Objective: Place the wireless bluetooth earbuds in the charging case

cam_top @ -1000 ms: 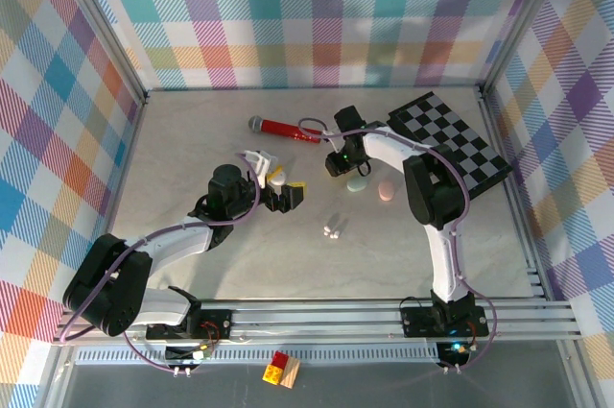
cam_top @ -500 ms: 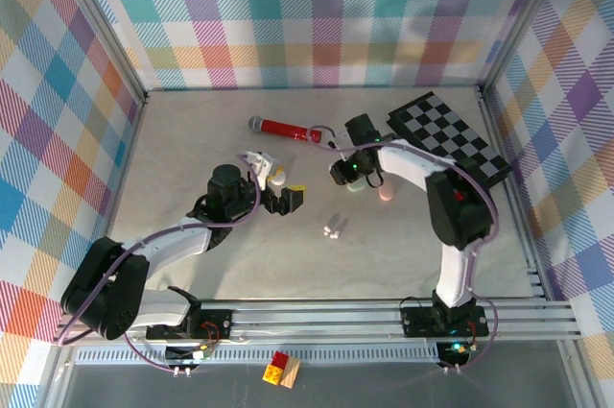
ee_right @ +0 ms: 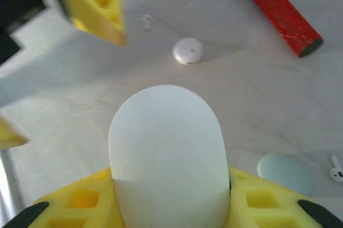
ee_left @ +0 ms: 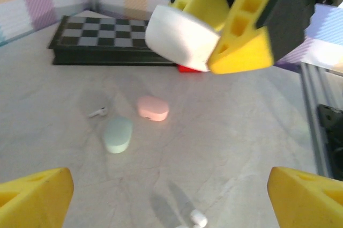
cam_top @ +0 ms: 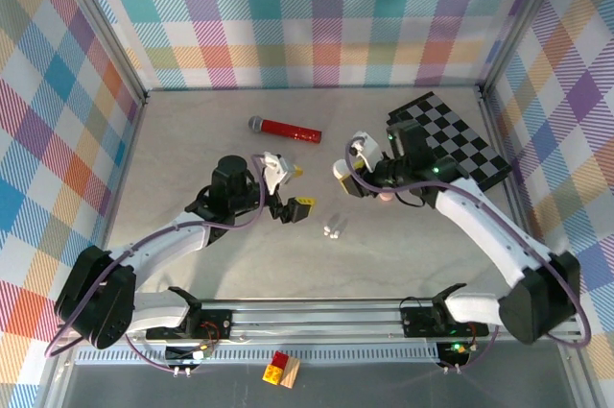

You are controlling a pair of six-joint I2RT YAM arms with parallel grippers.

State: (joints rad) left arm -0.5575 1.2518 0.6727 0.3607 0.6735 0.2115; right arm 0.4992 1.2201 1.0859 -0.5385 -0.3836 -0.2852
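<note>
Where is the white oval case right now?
The white oval case is clamped in the right hand, held off the table just right of centre in the top view, near the pale green case and pink case.

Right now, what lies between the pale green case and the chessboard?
One white earbud, just beyond the pale green case toward the chessboard, in the left wrist view.

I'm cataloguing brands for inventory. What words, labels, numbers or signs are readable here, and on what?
No readable text anywhere.
The white case, pink case, green case, red microphone and chessboard show no print.
</note>
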